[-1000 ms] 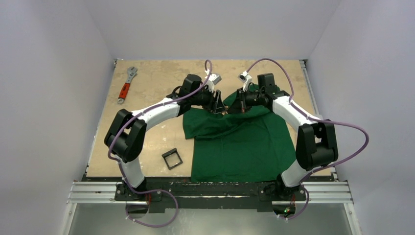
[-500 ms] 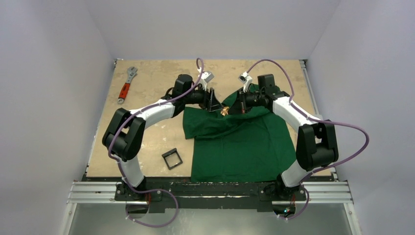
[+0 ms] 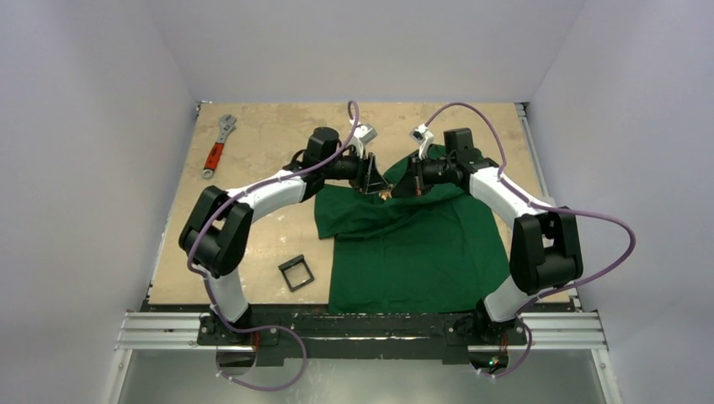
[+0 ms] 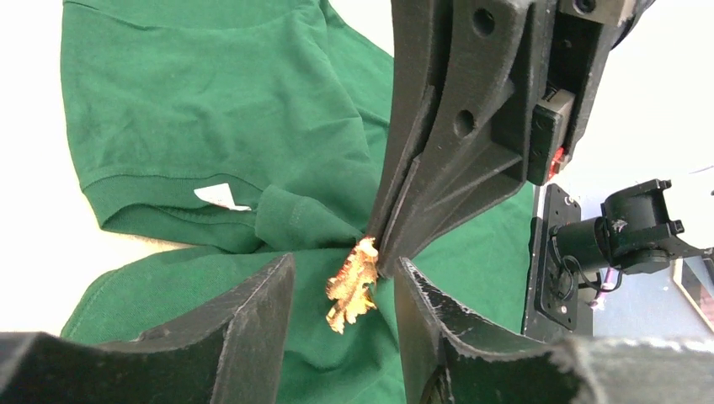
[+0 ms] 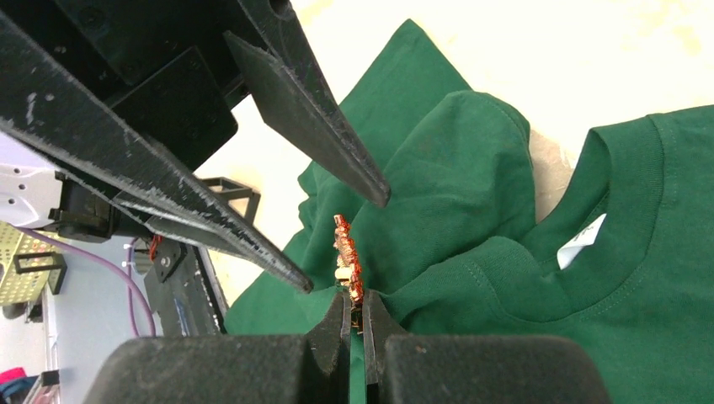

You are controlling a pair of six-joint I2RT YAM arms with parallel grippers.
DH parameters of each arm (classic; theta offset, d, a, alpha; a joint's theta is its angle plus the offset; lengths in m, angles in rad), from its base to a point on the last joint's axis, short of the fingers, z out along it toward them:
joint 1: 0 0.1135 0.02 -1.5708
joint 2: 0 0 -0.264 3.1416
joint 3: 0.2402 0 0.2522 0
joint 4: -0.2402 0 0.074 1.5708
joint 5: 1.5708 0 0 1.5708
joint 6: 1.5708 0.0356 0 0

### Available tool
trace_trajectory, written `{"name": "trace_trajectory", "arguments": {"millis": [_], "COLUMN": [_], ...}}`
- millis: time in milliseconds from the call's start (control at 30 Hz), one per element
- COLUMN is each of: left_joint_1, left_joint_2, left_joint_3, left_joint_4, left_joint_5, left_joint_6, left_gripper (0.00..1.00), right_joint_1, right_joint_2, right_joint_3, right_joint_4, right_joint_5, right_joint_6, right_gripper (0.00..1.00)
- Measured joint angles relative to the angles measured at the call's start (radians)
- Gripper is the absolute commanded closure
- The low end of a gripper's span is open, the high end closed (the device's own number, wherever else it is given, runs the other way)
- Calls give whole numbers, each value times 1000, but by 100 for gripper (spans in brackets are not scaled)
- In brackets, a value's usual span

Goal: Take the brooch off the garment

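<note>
The dark green garment (image 3: pixel 404 248) lies spread on the table, bunched up near its collar. The brooch (image 4: pixel 354 283), a tiny orange-gold jagged leaf, is up in the air above the cloth (image 4: pixel 210 101). My right gripper (image 5: pixel 355 301) is shut on the brooch's lower end (image 5: pixel 346 252) and holds it edge-on above the garment (image 5: pixel 471 168). My left gripper (image 4: pixel 343 271) is open, with one finger on each side of the brooch and not touching it. In the top view the left gripper (image 3: pixel 375 180) and the right gripper (image 3: pixel 402 187) meet tip to tip over the collar.
A red-handled wrench (image 3: pixel 215 151) lies at the far left of the table. A small black square frame (image 3: pixel 295 273) lies left of the garment's hem. A white label (image 4: pixel 221 195) shows inside the collar.
My left gripper drew back to the left half a second ago and has come back to the right, its open fingers around the brooch. The right gripper has barely moved.
</note>
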Motion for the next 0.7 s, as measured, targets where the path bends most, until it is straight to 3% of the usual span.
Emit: {"name": "trace_trajectory", "arguments": {"millis": [200,433,700], "left_joint_1": [0,2,3], "left_joint_2": [16,19,26], "left_joint_3": [23,23,16], "left_joint_4": [-17,13,67], "left_joint_5": [5,46,109], "left_joint_6": [2,-19,-63], "left_gripper": [61,54,62], "right_joint_1": [0,-6,-9], "right_joint_2": [-24,-24,-24], "right_joint_3": [-11,-11,-11], "right_joint_4": [4,13,27], "right_joint_5": [-17,-43,-62], "right_joint_6": [0,2,9], "right_gripper": [100,100,100]}}
